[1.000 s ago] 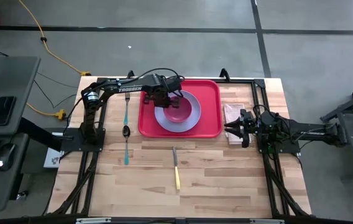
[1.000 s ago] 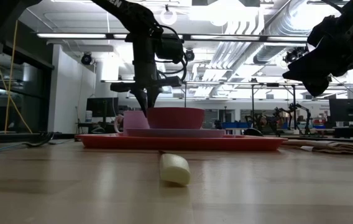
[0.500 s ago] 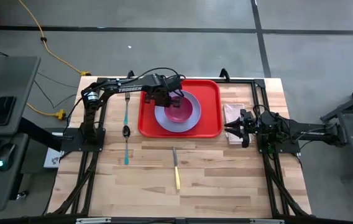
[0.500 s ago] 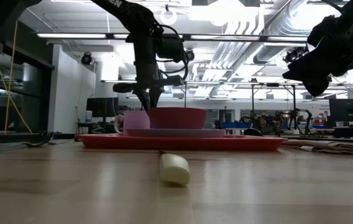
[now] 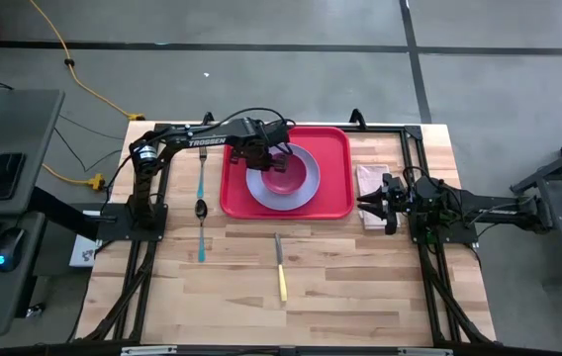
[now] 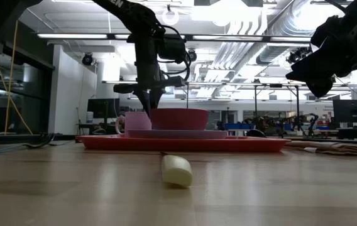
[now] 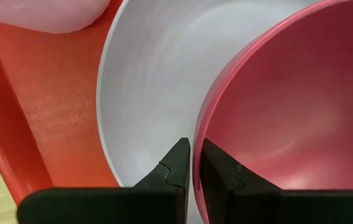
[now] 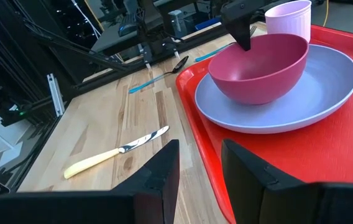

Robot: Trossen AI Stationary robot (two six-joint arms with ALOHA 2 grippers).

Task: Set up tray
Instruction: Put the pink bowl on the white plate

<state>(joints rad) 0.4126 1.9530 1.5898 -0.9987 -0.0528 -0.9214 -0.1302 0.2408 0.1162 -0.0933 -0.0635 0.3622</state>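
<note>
Left tool (image 5: 266,161) pinches the pink bowl (image 5: 285,173) rim at its 9 o'clock — bowl on lavender plate (image 5: 261,193), on red tray (image 5: 335,168) at counter (image 5: 340,287) 12 o'clock. Right tool (image 5: 370,203) at 3 o'clock — fingers spread.

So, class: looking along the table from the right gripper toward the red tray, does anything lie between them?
Yes. The right gripper, fingers open, waits beyond the tray's right edge. In the high view a folded napkin lies on the table in that gap, partly under the gripper. Nothing else visible sits between them.
</note>
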